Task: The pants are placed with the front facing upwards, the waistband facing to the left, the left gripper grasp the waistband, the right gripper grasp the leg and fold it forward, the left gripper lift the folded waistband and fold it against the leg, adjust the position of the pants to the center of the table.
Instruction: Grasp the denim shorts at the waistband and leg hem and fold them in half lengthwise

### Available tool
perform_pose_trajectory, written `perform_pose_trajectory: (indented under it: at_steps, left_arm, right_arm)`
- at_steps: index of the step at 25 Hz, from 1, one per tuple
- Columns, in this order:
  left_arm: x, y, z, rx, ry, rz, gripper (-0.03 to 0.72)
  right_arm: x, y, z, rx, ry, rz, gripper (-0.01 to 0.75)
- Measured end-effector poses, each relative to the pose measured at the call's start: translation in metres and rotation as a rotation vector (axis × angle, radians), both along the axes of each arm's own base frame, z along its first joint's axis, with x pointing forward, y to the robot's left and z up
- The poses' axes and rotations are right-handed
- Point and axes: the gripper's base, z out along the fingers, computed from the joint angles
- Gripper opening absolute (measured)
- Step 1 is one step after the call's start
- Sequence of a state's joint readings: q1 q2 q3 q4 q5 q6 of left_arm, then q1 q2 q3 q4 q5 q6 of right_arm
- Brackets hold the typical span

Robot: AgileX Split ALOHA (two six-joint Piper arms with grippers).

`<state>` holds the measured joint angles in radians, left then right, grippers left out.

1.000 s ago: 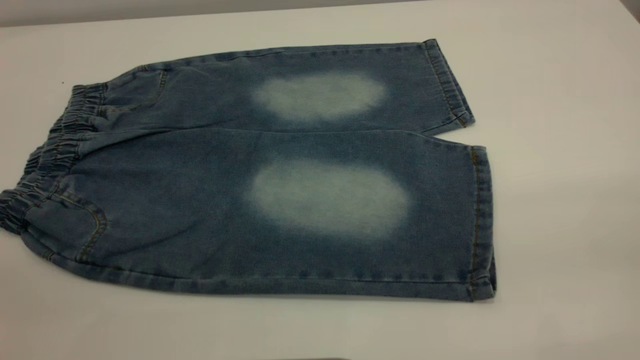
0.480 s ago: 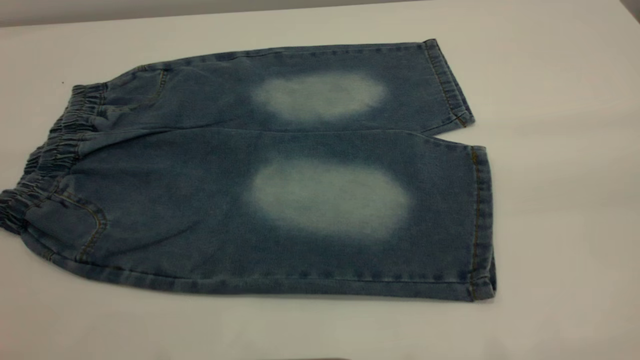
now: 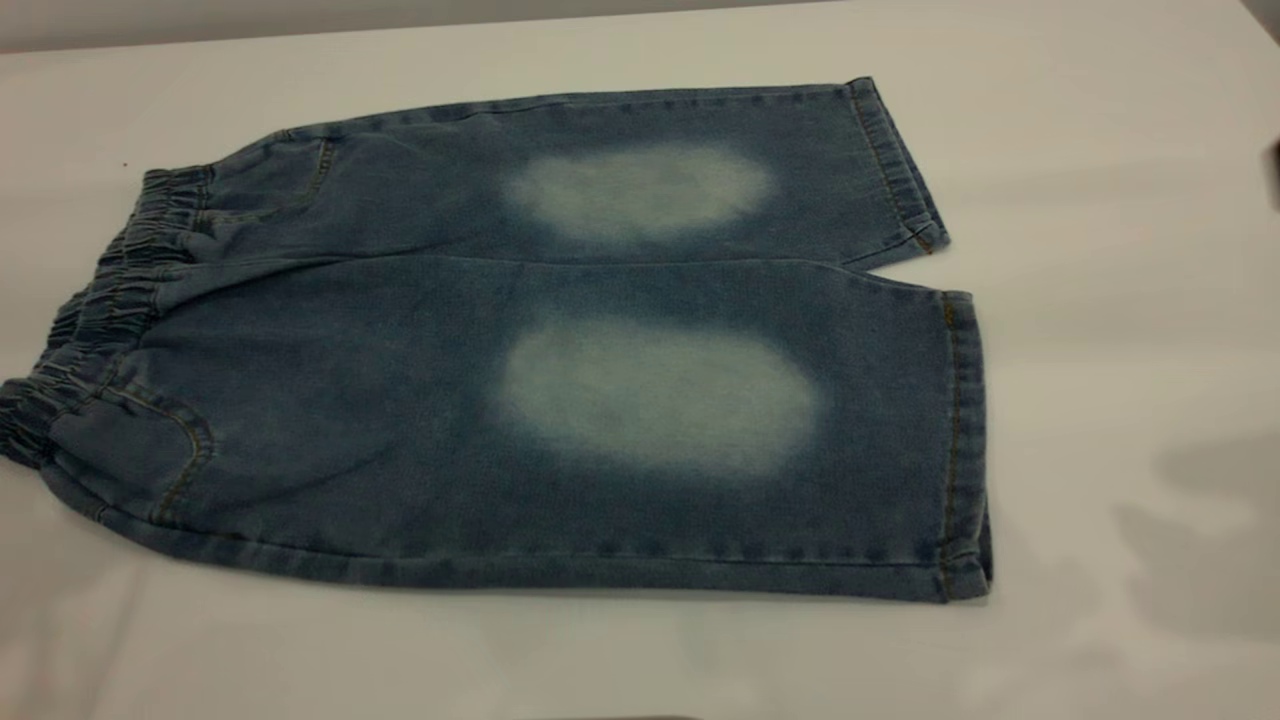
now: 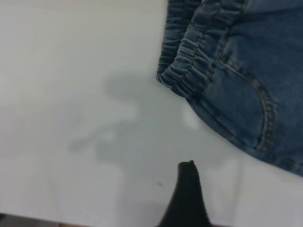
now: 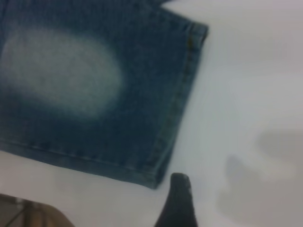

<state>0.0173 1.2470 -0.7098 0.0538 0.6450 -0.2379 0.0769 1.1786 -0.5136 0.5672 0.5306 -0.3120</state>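
The left tool (image 4: 189, 198) shows one dark fingertip over bare bench (image 3: 1100, 120), near the waistband (image 3: 100, 300); its opening cannot be told; the right tool (image 5: 177, 201) likewise, near the leg hem; the pants (image 3: 560, 340) lie flat mid-frame, waistband at left.

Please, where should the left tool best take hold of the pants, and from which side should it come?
Probably the near corner of the waistband: it lies bunched at the pants' left edge with bare table beside it. The left tool could come in from that open left side, pinching across the ruffled band.
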Motion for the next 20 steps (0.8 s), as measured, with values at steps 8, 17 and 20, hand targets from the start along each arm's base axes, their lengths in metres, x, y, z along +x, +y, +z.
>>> perform_pose_trajectory:
  at_steps: [8, 17, 20]
  left_arm:
    - [0.062, 0.020, -0.071, -0.034, 0.209, 0.079, 0.538]
    - [0.076, 0.021, -0.122, -0.062, 0.283, 0.129, 0.538]
    - [0.081, 0.021, -0.134, -0.071, 0.271, 0.151, 0.538]
  right_arm:
    - [0.025, 0.008, -0.023, 0.079, -0.015, 0.003, 0.540]
    - [0.030, 0.010, -0.019, 0.119, -0.076, -0.003, 0.540]
    - [0.030, 0.010, -0.019, 0.121, -0.076, -0.004, 0.540]
